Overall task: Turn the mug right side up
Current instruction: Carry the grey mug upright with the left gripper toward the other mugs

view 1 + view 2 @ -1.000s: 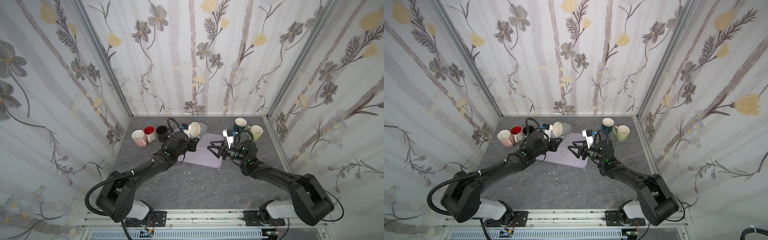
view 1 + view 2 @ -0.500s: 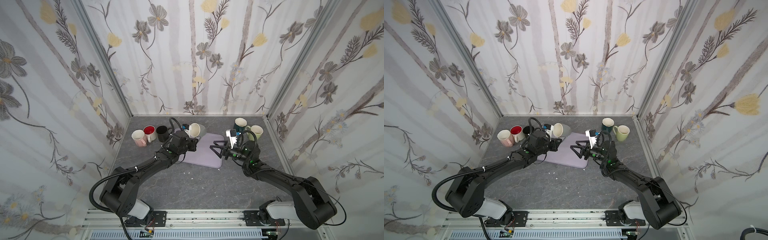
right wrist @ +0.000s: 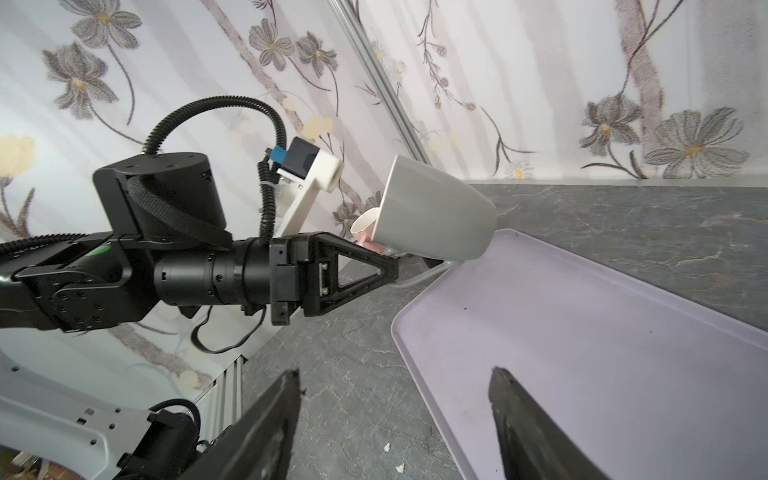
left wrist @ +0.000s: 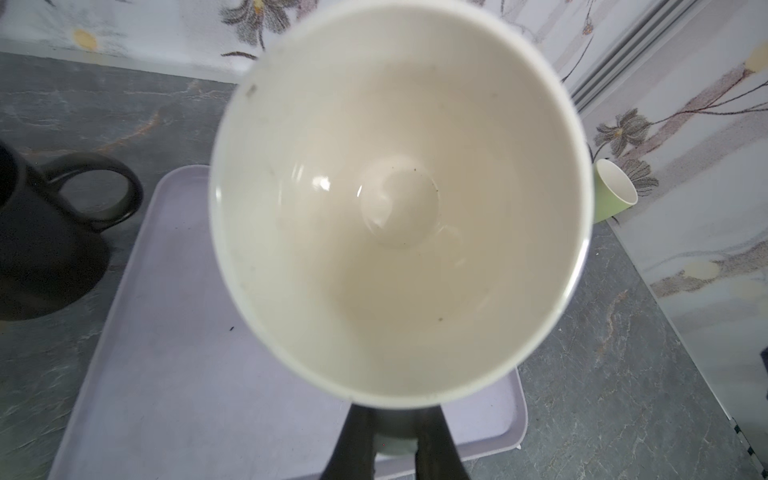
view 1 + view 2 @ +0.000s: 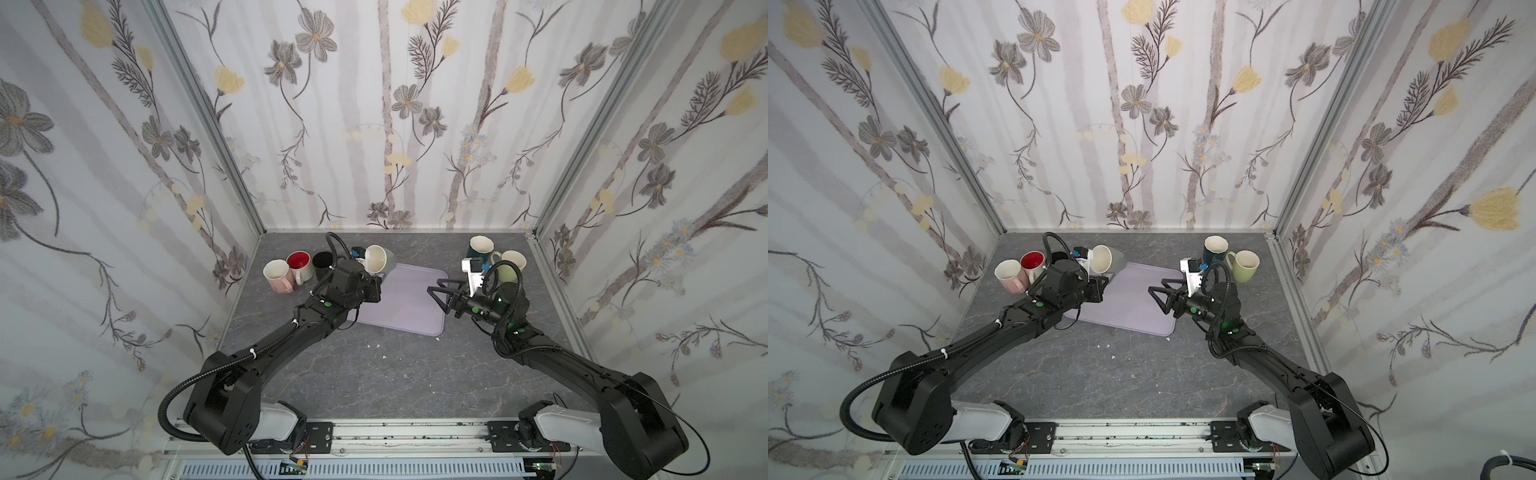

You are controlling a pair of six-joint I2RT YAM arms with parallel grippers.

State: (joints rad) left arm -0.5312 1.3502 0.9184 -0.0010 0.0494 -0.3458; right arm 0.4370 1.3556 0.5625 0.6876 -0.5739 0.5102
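While the left gripper (image 3: 411,264) is clamped narrow on the handle (image 3: 415,279) under the mug (image 5: 380,259), the mug hangs tilted on its side, not upright. Its cream inside fills the left wrist view, and in both top views its mouth turns towards the near left and upward. The grey base points towards the far right and sits low at the far left corner of the tray (image 5: 407,316). Whether the base touches the tray cannot be told.

The right gripper (image 3: 395,370) stands wide and holds nothing. In a top view it sits over the right edge of the tray, its fingers (image 5: 434,291) pointing left across it, well apart from the mug.

The lilac tray lies flat on the grey table (image 5: 374,374), between the two arms, and nothing lies on it.

Left of the mug, three others stand upright in a row near the far left: a pink mug (image 5: 276,272), a red mug (image 5: 300,264) and a black mug (image 5: 322,262), the black one just beside the left arm's wrist. At the far right a teal mug (image 5: 480,246) and a green mug (image 5: 513,264) stand upright, close together behind the right arm's wrist.
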